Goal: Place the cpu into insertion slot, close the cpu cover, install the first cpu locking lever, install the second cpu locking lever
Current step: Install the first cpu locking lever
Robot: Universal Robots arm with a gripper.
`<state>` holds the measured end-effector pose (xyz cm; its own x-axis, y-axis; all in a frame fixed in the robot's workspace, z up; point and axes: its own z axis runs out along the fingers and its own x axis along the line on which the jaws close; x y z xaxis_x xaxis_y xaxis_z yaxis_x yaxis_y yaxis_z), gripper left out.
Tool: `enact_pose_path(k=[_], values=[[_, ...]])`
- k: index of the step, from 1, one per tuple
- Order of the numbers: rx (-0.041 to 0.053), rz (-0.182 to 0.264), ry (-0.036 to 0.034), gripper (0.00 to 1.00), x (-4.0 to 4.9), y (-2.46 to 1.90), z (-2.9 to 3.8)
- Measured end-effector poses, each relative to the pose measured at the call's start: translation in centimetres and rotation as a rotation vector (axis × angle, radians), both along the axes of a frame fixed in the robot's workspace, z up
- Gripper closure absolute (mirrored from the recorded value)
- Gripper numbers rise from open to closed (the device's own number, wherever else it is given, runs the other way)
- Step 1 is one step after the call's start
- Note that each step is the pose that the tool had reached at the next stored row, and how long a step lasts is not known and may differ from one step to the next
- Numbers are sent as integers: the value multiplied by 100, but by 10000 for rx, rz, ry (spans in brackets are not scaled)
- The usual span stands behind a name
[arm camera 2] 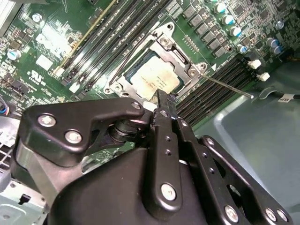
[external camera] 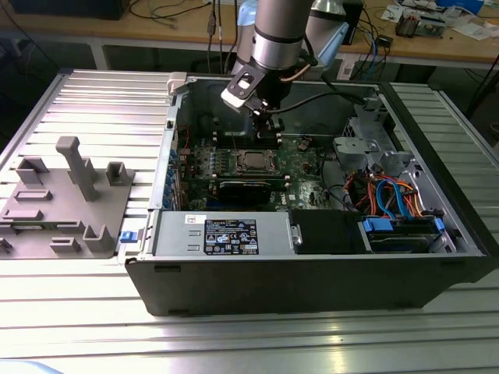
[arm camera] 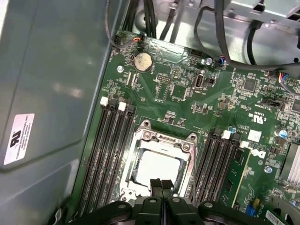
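ribbed metal table (external camera: 78, 93) carries one open computer case (external camera: 312, 288). single arm (external camera: 277, 31) reaches down into the case, with its gripper (arm camera: 161, 183) pointing down at the edge of the insertion slot (arm camera: 127, 187), fingers pressed tight together. one cpu (arm camera: 157, 166), silver-grey top up, lies flat in that slot. one cpu cover (arm camera: 164, 138) lies down around it, framing the chip. one thin locking lever (arm camera 2: 227, 86) angles away from the cover's corner.
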<state>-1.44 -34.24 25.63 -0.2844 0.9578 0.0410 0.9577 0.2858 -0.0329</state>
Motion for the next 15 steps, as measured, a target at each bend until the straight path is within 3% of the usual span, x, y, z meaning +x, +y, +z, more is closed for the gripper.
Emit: enact_pose_path(k=[3, 4, 6, 15], values=[[0, 315, 0, 89, 0, 0, 0], [-1, 611, 0, 89, 0, 0, 0], [-1, 1827, 0, 89, 0, 0, 0], [1, 2395, 0, 89, 0, 0, 0]])
